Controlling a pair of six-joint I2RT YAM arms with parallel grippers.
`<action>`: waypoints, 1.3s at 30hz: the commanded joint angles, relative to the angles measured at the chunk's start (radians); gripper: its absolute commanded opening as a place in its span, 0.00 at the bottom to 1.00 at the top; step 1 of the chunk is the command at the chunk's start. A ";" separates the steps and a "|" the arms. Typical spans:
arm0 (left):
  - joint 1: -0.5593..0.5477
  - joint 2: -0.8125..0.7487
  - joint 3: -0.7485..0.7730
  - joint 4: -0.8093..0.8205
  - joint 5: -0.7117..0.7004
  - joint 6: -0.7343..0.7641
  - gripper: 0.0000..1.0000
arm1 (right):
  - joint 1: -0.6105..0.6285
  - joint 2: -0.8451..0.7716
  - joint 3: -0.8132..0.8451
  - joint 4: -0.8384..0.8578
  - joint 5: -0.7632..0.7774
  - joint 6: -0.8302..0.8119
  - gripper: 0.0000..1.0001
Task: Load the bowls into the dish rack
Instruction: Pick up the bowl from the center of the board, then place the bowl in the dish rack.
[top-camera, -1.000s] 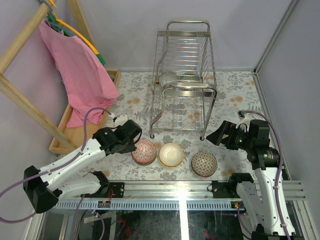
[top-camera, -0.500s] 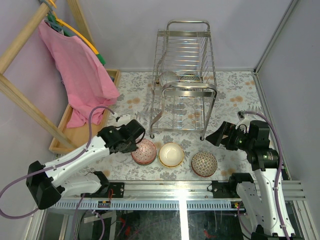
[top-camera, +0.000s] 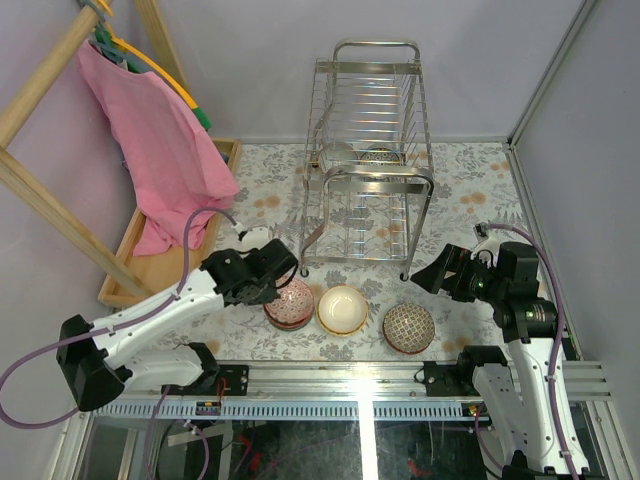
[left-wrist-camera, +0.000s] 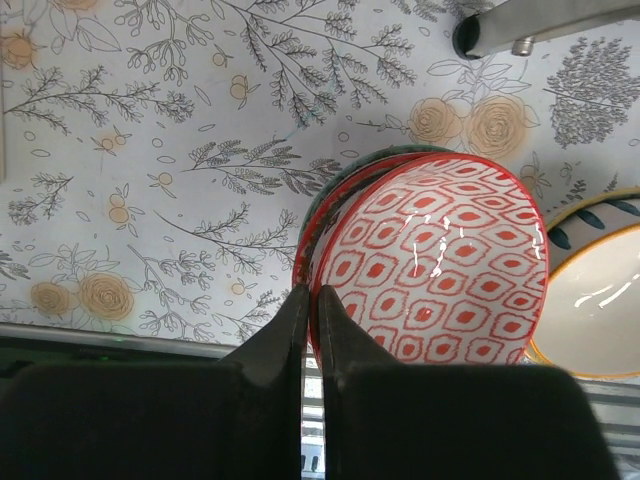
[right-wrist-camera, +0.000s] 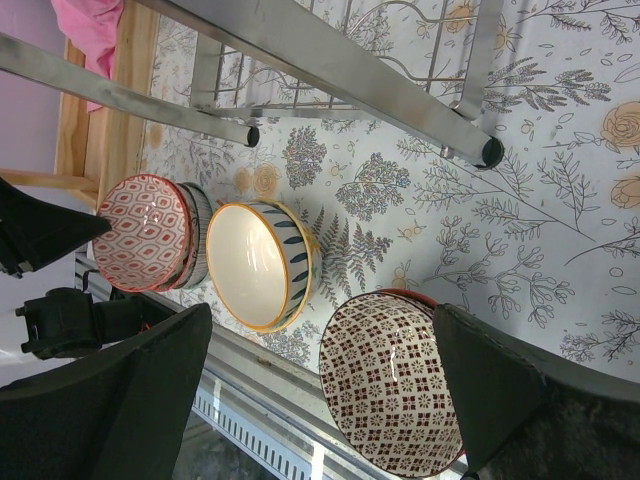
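pinching the left rim of the red-and-white bowl (left-wrist-camera: 440, 260), the left gripper (left-wrist-camera: 308, 300) has its two fingers pressed together with only the thin rim between them. that bowl is the top one of a small stack, nested in a grey bowl (right-wrist-camera: 195, 235) whose edge peeks out on the left side; whether the top bowl has lifted off the one beneath cannot be told. the stack stands on the flowered table (top-camera: 480, 190) in front of the dish rack (top-camera: 368, 170), near its front left leg. just right of the stack, close but not clearly touching, sits a cream bowl (top-camera: 342, 308) with a yellow rim and blue leaves outside, and further right a dark lattice bowl (top-camera: 408, 326), all three in a row along the near edge. the right gripper (top-camera: 432, 275) hangs above the table with its fingers spread wide, holding nothing, beside the rack's front right leg and apart from every bowl; from its wrist camera the dark lattice bowl shows between the two fingers. inside the rack, through the wires at the back, one patterned bowl (top-camera: 378, 156) shows. left of the rack a pink cloth (top-camera: 165, 140) droops into a wooden tray (top-camera: 125, 265).
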 joint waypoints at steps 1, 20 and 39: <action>-0.032 -0.014 0.098 -0.033 -0.089 -0.023 0.00 | 0.000 -0.006 0.001 0.013 -0.048 0.002 0.99; 0.093 -0.065 0.232 -0.078 -0.283 0.063 0.00 | -0.001 0.023 0.043 -0.008 -0.039 0.004 1.00; 0.531 0.062 0.065 0.652 -0.038 0.481 0.00 | -0.001 0.095 0.194 -0.062 -0.019 0.027 0.99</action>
